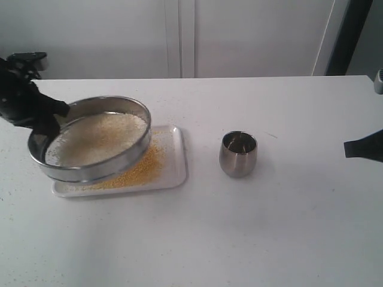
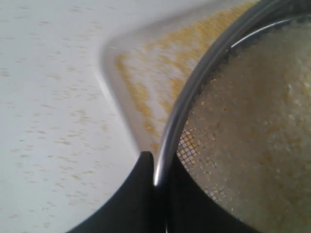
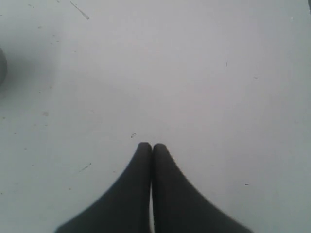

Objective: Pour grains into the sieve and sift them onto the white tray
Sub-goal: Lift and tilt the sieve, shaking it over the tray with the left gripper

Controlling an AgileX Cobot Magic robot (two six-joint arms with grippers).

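Note:
The round steel sieve (image 1: 96, 140) hangs tilted over the white tray (image 1: 176, 164), and whitish grains (image 1: 99, 139) lie on its mesh. Golden-yellow granules (image 1: 140, 170) are spread on the tray under it. My left gripper (image 1: 52, 119) is shut on the sieve's left rim; in the left wrist view the gripper (image 2: 158, 167) pinches the sieve rim (image 2: 194, 87), with mesh and grains (image 2: 252, 136) inside and the tray corner (image 2: 116, 73) beyond. My right gripper (image 1: 348, 147) is shut and holds nothing, at the table's right edge; in the right wrist view the gripper (image 3: 152, 147) hovers over bare table.
A small rounded steel cup (image 1: 238, 154) stands upright right of the tray, seemingly empty. A few stray granules dot the white table (image 1: 269, 227) around the tray. A white wall and a dark post rise behind the table.

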